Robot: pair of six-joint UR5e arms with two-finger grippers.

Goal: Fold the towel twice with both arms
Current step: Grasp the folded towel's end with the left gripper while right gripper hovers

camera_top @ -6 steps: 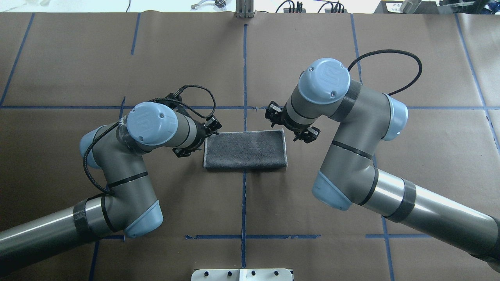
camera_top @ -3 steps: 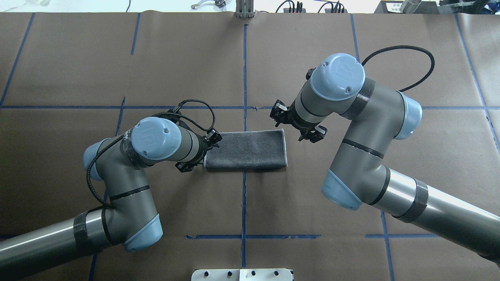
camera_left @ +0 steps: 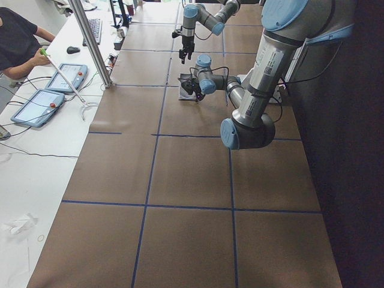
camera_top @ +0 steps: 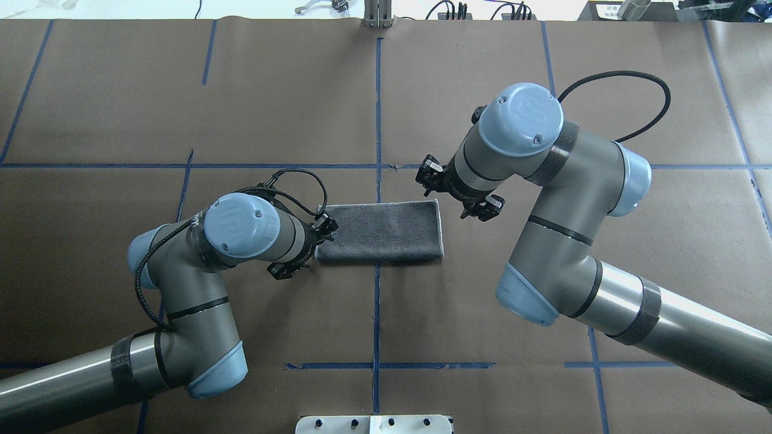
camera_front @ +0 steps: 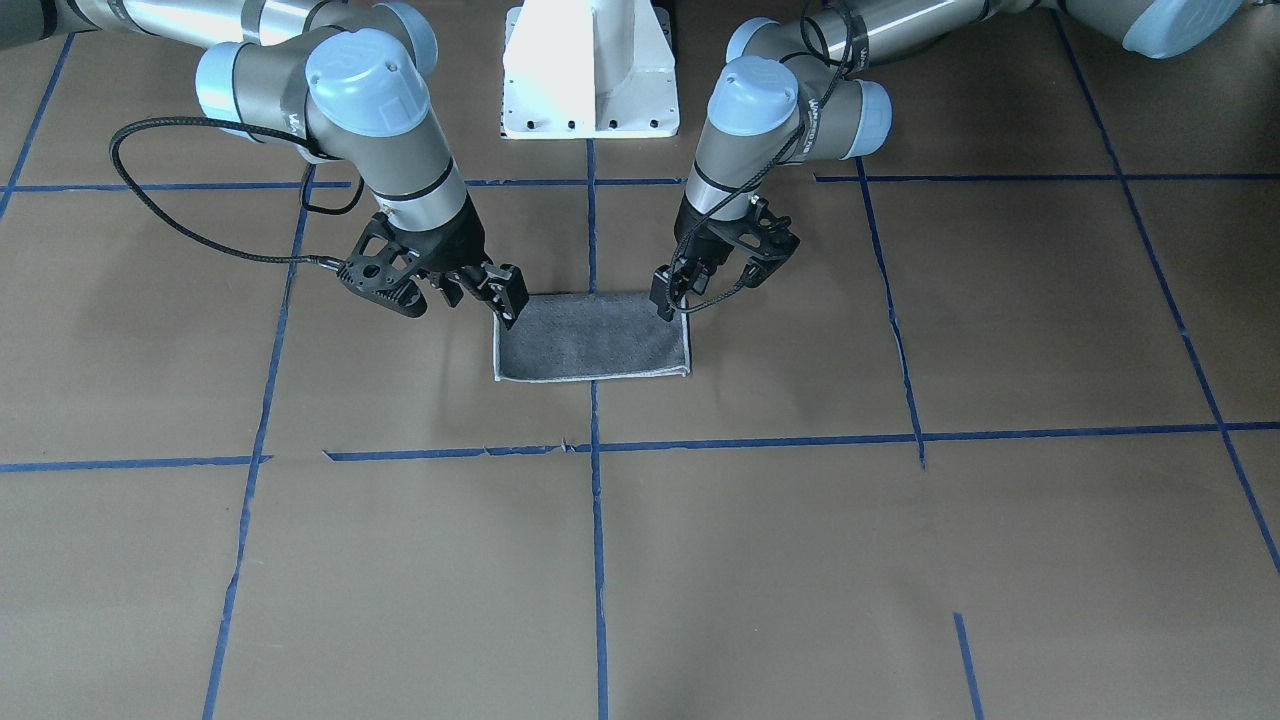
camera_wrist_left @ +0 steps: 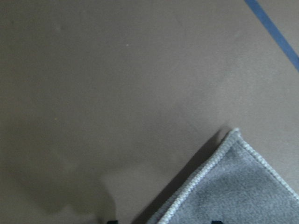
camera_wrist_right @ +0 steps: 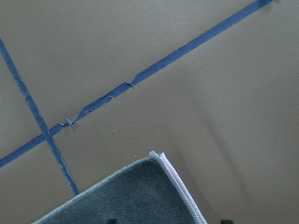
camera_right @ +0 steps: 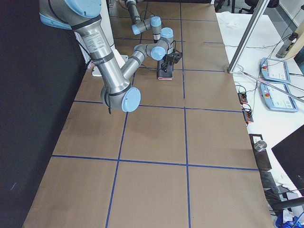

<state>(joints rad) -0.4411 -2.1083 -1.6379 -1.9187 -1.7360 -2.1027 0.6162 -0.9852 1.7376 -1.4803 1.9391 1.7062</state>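
Observation:
The towel (camera_top: 379,232) lies flat at the table's middle, folded into a rectangle with the dark grey face up and a pale border; it also shows in the front view (camera_front: 592,338). My left gripper (camera_front: 666,298) is open and empty, low at the towel's left short edge. In the overhead view it is mostly hidden under its wrist (camera_top: 298,241). The left wrist view shows a towel corner (camera_wrist_left: 233,186). My right gripper (camera_front: 507,298) is open and empty above the towel's right short edge. The right wrist view shows the far right corner (camera_wrist_right: 154,186) with pink layers.
Brown paper with blue tape lines (camera_top: 377,120) covers the table (camera_top: 181,90). The white pedestal base (camera_front: 590,70) stands at the robot's side. An operator (camera_left: 18,42), tablets (camera_left: 36,105) and a metal post (camera_left: 90,42) are beyond the far edge.
The left arm has slid toward the robot along the towel's left edge. The right arm rose and drew back to the right at first, then held still. The towel has not moved.

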